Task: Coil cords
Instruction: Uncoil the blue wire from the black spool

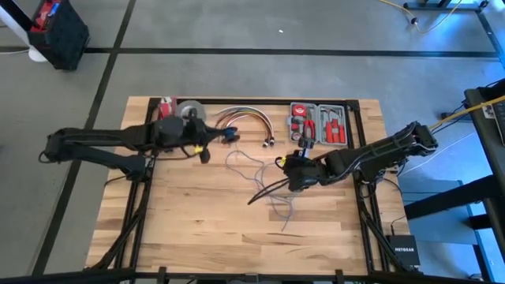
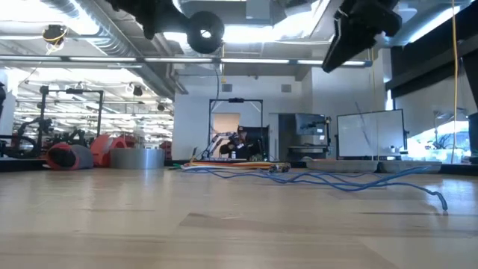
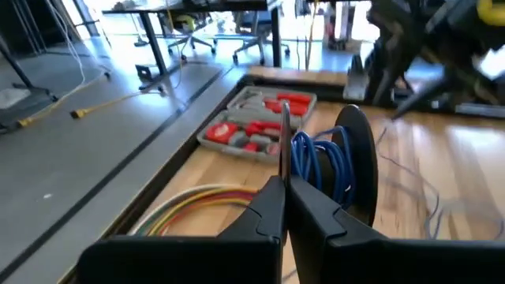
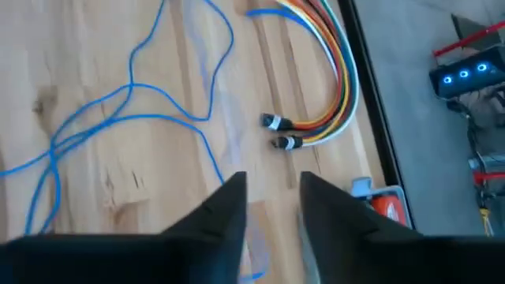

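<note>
Table (image 1: 181, 237): a wooden top on which both arms are set, the left arm reaching in from the left, the right from the right.
Tool case (image 1: 319, 123): lies open at the far edge, right of centre, with red-handled tools inside.
Coloured cable bundle (image 1: 245, 116): a short arch of orange, red and white leads at the far edge; it is no part of the job.
Cords (image 1: 264, 183): thin blue wire is strewn in loose loops across the middle of the table, part of it already wound on a black spool (image 3: 355, 162).
Left gripper (image 3: 282, 177): fingers are seen closed together on the spool's thin flange, held near the far edge.
Right gripper (image 4: 272, 197): fingers stand slightly apart and empty, hovering above the loose wire.
Step in hand: judged to be feeding loose wire onto the spool.
Advice: the slack should be pinched close to the spool, kept lightly taut, and guided clear of the coloured bundle's metal tips (image 4: 278, 132).
</note>
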